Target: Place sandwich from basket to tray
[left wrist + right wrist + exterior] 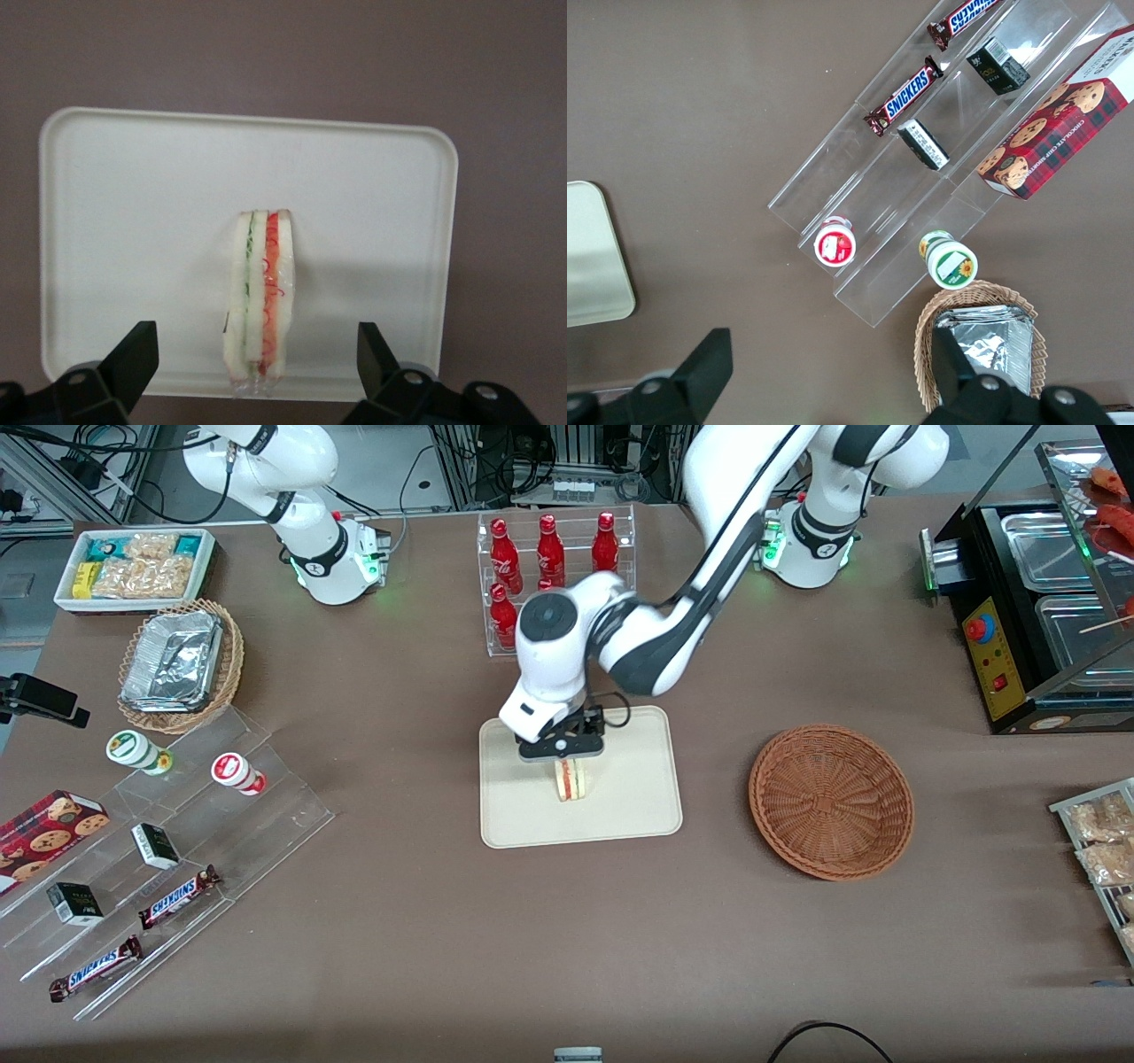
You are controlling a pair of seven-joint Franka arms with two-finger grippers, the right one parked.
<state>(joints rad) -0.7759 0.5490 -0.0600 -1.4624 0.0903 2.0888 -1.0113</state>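
The sandwich (571,779) stands on edge on the cream tray (638,797), near the tray's middle. It shows white bread with green and red-orange layers in the left wrist view (266,283), resting on the tray (133,221). My left gripper (563,755) is well above the sandwich. It is open (255,343), with its black fingers (137,350) wide apart and not touching the sandwich. The reddish-brown woven basket (831,802) is empty and lies beside the tray, toward the working arm's end of the table.
A clear rack of red bottles (551,558) stands just farther from the front camera than the tray. A tiered acrylic stand with snacks (177,841), a tan basket with foil containers (177,664) and a white snack bin (133,567) lie toward the parked arm's end. A black food warmer (1036,611) stands at the working arm's end.
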